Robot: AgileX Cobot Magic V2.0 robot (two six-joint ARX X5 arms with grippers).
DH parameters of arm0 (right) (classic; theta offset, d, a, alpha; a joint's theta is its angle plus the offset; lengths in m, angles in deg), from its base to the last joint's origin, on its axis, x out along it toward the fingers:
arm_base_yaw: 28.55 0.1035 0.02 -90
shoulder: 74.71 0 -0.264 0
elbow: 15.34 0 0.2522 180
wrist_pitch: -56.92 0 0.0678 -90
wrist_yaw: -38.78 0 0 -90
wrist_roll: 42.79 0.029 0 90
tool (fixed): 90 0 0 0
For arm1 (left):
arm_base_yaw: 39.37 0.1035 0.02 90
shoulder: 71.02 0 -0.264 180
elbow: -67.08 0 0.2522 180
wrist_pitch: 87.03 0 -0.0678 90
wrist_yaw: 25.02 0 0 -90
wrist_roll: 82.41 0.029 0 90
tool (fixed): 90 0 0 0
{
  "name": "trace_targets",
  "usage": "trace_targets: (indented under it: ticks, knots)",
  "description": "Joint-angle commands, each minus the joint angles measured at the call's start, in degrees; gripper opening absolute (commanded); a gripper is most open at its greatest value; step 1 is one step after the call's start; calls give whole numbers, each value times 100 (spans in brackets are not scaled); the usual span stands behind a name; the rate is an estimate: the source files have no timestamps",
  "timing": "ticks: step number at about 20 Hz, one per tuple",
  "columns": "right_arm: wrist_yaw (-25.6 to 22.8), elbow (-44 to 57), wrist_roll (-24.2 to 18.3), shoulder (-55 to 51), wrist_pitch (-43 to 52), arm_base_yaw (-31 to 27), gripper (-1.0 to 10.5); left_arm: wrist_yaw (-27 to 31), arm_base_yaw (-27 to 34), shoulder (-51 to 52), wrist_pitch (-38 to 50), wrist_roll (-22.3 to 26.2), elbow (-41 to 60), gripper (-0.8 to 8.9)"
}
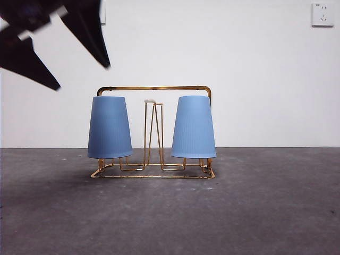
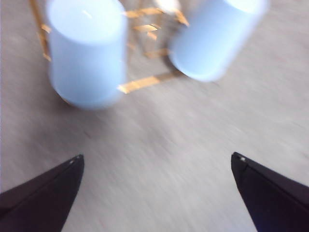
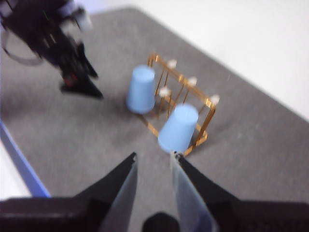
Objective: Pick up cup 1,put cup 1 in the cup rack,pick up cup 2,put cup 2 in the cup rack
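**A:** What have you got on the rack [image 1: 154, 88] from your end?

**B:** I see it standing on the grey table [image 1: 265, 212], gold wire, arched frame across the top. Both blue cups are on it, upside down over prongs. Left cup [image 1: 109, 127] sits at one end, right cup [image 1: 194, 127] at the other, and a bare hairpin prong [image 1: 154, 133] stands between them. The cups are apart, not touching each other.

**A:** And the arms?

**B:** My left gripper [image 2: 157, 162] is up in the air near the rack, jaws spread wide with nothing between them. Its wrist view is blurred, but I can make out both cups [image 2: 87, 53] [image 2: 217, 38] and bits of gold wire [image 2: 145, 83] past the jaw tips. In the front view that is the dark shape [image 1: 79, 66] at the upper left, above and to the side of the left cup, clear of it.

**A:** Right one?

**B:** My right gripper [image 3: 153, 155] hangs well back from the rack [image 3: 183, 96], empty, jaws parted by a narrow gap. From there I see the whole rack with both cups [image 3: 141, 89] [image 3: 177, 128] on it, and the left arm [image 3: 53, 38] beyond

**A:** Anything else in view?

**B:** A white wall behind, with a socket [image 1: 322, 14] at its upper right
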Motion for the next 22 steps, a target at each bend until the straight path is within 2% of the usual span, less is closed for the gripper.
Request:
trace_targets:
  ticks: [1, 4, 8, 14, 15, 16, 17, 22]
  knots:
    - [-28, 22, 85, 98, -210, 0, 124, -339, -15, 363, -330, -20, 15, 568]
    - [-26, 22, 107, 234, -461, 0, 124, -616, -15, 717, -610, -20, 15, 416]
    - [-22, 22, 210, 409, -708, 0, 124, -1126, -15, 1086, -881, -24, 13, 379]
    - [-20, 22, 273, 693, -1008, 0, 123, -1637, -15, 1475, -1215, -20, 11, 15]
    - [-20, 22, 313, 734, -1008, 0, 122, -1633, -15, 1523, -1257, -20, 11, -16]
    - [-15, 22, 372, 785, -1008, 0, 89, -1631, -15, 1591, -1303, 2, 9, -8]
    - [-11, 22, 393, 844, -1008, 0, -2, -1631, -15, 1655, -1340, 42, 9, -8]
    - [26, 22, 417, 975, -1010, 0, -11, -1628, -15, 1869, -1349, 48, 7, -8]
